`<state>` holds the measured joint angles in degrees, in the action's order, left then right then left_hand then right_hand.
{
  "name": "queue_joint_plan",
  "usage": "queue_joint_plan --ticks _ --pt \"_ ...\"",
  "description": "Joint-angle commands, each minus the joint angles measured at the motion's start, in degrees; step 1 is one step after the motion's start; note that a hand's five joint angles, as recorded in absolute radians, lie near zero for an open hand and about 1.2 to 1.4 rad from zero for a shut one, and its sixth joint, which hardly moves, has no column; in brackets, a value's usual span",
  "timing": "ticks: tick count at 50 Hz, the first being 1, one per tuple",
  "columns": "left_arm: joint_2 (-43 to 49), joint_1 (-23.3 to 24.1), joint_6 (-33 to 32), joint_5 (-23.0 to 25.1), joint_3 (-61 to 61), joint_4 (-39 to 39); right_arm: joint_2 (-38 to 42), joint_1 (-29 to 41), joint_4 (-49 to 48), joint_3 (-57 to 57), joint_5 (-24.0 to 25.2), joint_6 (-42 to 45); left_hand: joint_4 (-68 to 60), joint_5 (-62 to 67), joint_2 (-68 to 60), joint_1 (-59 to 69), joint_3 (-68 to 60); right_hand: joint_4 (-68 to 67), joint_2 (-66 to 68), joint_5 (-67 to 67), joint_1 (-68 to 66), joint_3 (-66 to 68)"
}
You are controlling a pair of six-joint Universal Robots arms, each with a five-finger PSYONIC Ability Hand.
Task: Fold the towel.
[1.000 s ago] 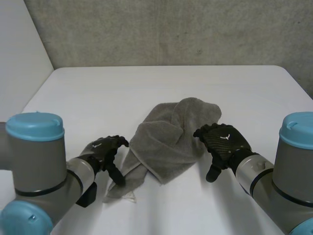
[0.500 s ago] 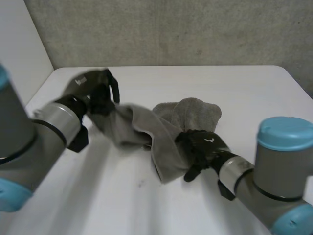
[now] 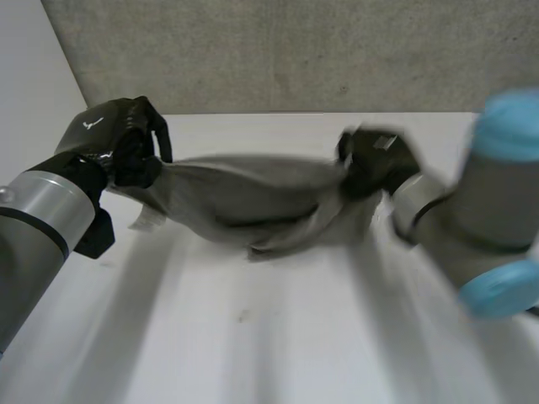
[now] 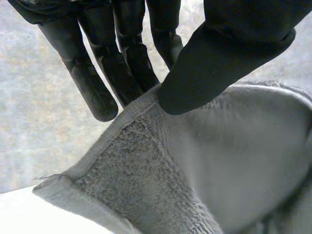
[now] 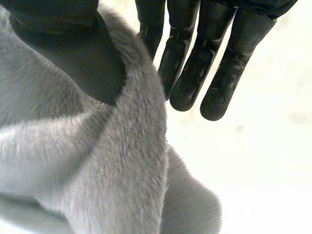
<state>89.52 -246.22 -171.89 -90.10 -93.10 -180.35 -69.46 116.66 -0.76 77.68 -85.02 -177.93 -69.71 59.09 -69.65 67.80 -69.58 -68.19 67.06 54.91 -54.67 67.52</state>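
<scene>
**Left hand** (image 3: 118, 143): I see it raised at the left end of the towel (image 3: 244, 198), knuckles up, its arm reaching in from the near side. In the left wrist view its thumb pinches the towel's hemmed edge against the fingers (image 4: 122, 70), close to a corner.

**Right hand** (image 3: 375, 160): it sits at the towel's opposite end, about level with the left. In the right wrist view its thumb clamps a fold of cloth against the fingers (image 5: 190, 73).

**Towel:** grey, drawn out lengthwise between both hands, with its middle sagging toward the table (image 3: 295, 337).

**Table:** white, lying beneath the towel.

**Room:** behind the towel, past the table's far edge, I see a rough grey wall (image 3: 295, 50). A paler side wall (image 3: 34, 84) meets it beyond the towel's left end.
</scene>
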Motion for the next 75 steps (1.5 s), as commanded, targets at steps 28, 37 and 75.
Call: queue_joint_plan --ticks 28,37,75 --pt "10.68 2.59 -2.40 0.28 -2.88 -5.10 14.71 -1.52 24.84 -25.64 7.59 19.55 50.74 -50.12 50.69 -48.84 50.62 -0.10 1.23 3.38 -13.62 0.76" --pt "20.88 3.03 -2.14 0.98 3.36 -14.50 1.70 -1.61 20.97 -12.11 11.46 19.03 59.49 -58.87 59.44 -57.59 59.36 -3.63 4.76 6.91 -17.15 4.30" --pt "41.62 9.71 6.74 24.89 17.95 -17.84 -17.64 -2.05 21.32 -3.94 15.77 19.47 17.78 -17.16 17.72 -15.87 17.65 -3.30 4.42 6.58 -16.81 3.96"
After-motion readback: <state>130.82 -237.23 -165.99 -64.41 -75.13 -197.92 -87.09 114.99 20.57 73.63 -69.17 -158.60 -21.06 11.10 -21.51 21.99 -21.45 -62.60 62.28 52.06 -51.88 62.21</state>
